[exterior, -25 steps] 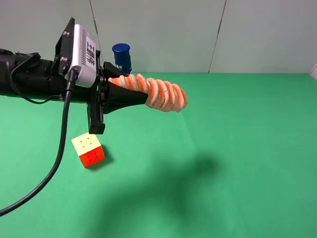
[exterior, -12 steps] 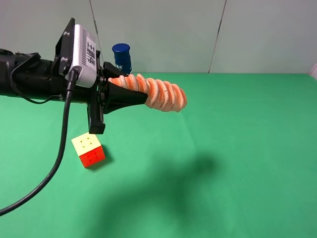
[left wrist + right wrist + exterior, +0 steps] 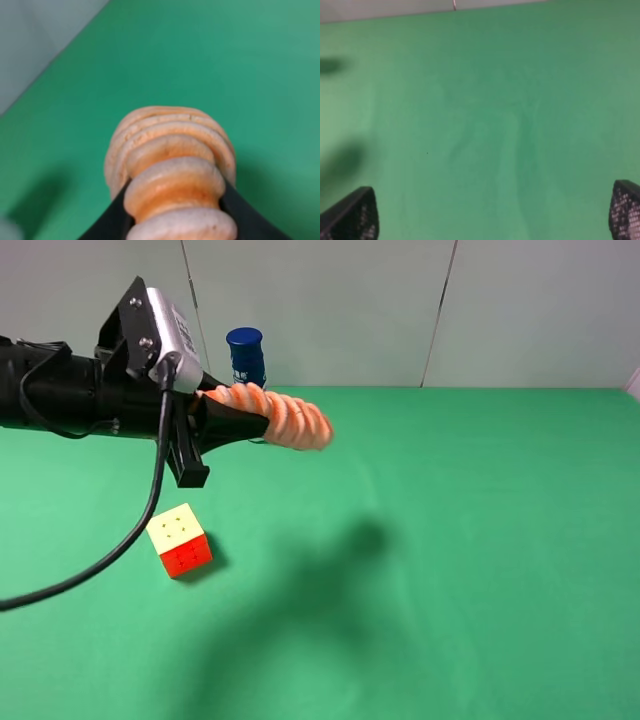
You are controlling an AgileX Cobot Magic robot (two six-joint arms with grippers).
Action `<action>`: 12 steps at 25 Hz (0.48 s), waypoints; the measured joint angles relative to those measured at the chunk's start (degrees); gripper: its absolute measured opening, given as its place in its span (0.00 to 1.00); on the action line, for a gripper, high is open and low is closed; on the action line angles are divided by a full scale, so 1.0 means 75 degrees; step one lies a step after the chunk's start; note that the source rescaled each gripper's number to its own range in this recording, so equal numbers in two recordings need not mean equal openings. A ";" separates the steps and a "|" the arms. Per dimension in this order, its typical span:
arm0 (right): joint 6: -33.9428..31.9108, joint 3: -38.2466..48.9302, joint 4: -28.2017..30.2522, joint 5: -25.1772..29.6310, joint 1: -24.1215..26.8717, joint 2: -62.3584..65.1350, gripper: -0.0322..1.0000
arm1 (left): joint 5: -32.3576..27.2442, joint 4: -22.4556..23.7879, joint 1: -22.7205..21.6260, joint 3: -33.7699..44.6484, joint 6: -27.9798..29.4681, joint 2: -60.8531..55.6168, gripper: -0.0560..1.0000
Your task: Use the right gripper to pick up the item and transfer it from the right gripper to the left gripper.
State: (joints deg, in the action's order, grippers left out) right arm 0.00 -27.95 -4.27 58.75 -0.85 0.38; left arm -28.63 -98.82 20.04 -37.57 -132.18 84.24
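You swung the left gripper [image 3: 252, 422] back left, clamped on the orange-pink ribbed soft roll [image 3: 280, 413], your right gripper [image 3: 487, 215] gaping empty, so the handover looked done.

Bright, even lighting from above; soft shadows lie on the green desk [image 3: 500, 490]. Wrist views blurred: orange-pink ribbed soft roll [image 3: 172, 185] out of focus.

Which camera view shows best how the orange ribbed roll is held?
Left wrist view: the roll fills it, clamped between the fingers of the left pincer. The exterior high view shows it smaller, sideways; the right wrist view shows none of it.
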 joint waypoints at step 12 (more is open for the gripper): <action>0.0000 0.0000 -0.0007 0.0000 0.0000 0.0000 1.00 | 0.1985 0.0633 -0.0019 0.0000 0.3097 -0.1462 0.07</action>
State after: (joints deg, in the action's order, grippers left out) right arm 0.00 -27.95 -4.32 58.75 -0.85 0.38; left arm -13.74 -94.07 19.89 -37.57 -108.96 73.28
